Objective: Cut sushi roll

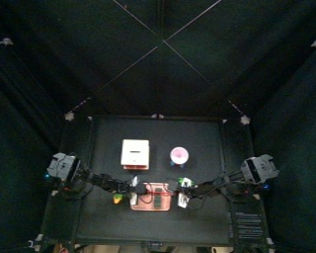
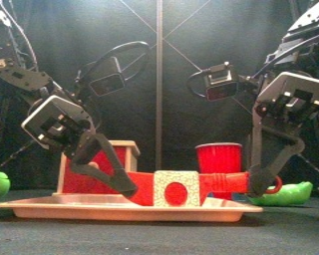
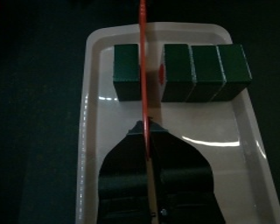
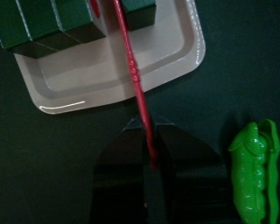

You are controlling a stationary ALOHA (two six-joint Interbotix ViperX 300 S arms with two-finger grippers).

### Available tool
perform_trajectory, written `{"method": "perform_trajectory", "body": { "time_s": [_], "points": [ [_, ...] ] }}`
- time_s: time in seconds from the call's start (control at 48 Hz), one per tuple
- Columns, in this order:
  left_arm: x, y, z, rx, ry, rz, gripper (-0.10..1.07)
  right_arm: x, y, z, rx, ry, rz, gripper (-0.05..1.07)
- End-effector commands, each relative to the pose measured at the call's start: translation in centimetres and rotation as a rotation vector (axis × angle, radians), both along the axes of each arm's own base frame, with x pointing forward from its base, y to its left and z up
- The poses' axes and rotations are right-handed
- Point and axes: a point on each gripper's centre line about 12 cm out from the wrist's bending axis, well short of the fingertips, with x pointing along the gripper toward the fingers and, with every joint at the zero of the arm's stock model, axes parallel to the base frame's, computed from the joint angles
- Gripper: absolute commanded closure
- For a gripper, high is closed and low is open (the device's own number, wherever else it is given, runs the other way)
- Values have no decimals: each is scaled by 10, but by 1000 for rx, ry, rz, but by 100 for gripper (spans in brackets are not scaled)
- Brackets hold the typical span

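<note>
One tray [image 3: 250, 131], two pea pods [image 2: 285, 193].

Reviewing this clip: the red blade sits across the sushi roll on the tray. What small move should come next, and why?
Probably press the red knife straight down. The left wrist view shows it lying in a groove of the sushi roll, one segment on one side and three on the other. The left gripper and right gripper each grip an end, above the tray.

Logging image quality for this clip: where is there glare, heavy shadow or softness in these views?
Left wrist view: a bright glint on the tray rim, and the left tool is a dark silhouette. Right wrist view: a small glint on the tray corner, and the green pea pod looks soft. Top view: curtains leave the table dim and small. Front view: evenly lit, red cup clear.
</note>
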Motion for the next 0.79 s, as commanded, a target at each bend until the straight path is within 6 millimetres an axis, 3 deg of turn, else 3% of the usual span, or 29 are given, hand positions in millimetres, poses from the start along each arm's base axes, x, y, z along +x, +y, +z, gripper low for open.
{"method": "perform_trajectory", "body": {
  "time_s": [0.0,0.104,0.438,0.583,0.771],
  "points": [
    [-7,2,-1,5,20,-8,76,-6,-5,5,-1,5,-25,69],
    [-6,3,3,4,9,-9,76,-6,-4,8,1,-5,-23,69],
    [-3,-7,54,-10,-137,-63,76,-5,-2,43,14,-112,-1,69],
    [-6,-16,58,-16,-147,-87,76,-9,6,54,13,-148,37,69],
    [-7,-33,47,-21,-115,-126,76,-10,19,53,17,-158,88,69]
  ]
}}
